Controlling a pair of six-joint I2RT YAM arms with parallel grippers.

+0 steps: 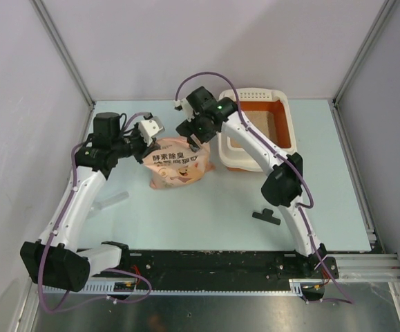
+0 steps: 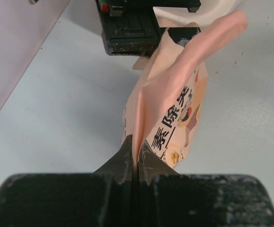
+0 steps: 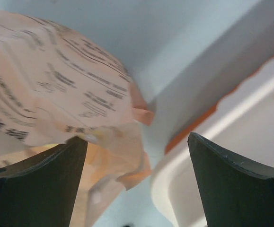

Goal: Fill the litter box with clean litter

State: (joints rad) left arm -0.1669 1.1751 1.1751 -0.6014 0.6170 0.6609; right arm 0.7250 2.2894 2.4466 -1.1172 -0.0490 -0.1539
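Since the bag (image 1: 179, 166) looks soft and bottom-heavy, hold its top seam: left claw (image 2: 136, 160) pinches the 10 o'clock corner, right claw (image 3: 137, 138) wide at 2. Bag sits 9 o'clock of litter box (image 1: 253, 92).

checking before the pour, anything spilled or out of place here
No clear spill. The litter bag slumps beside the litter box, its top edge crumpled and pinched in the left gripper. A small black clip lies loose on the table, apart from the bag.
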